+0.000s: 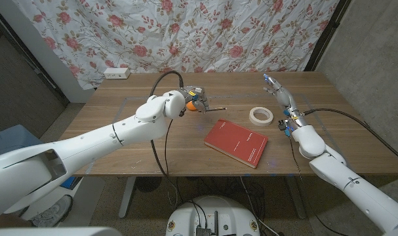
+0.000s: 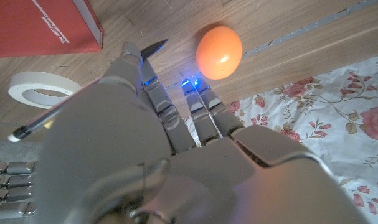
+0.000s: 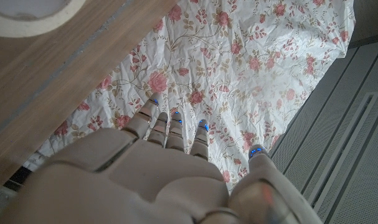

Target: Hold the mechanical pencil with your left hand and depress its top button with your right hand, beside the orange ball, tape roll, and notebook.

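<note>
My left hand (image 1: 193, 97) holds the mechanical pencil (image 1: 215, 105) at the table's back middle, the thin pencil sticking out level toward the right. The orange ball (image 1: 191, 107) sits right beside that hand. In the left wrist view the pencil (image 2: 42, 118) pokes out past the hand (image 2: 157, 137), with the ball (image 2: 219, 51) beyond the fingertips. My right hand (image 1: 281, 97) stands at the back right with fingers stretched out and nothing in it, well apart from the pencil. The white tape roll (image 1: 261, 116) lies between the two hands, and the red notebook (image 1: 236, 142) lies nearer the front.
A floral cloth (image 1: 205, 33) hangs behind the wooden table (image 1: 120, 141), with a white power strip (image 1: 116, 73) at its back left. Black cables (image 1: 160, 82) run along both arms. The right wrist view has the tape roll (image 3: 33, 15) and the table edge (image 3: 51, 74).
</note>
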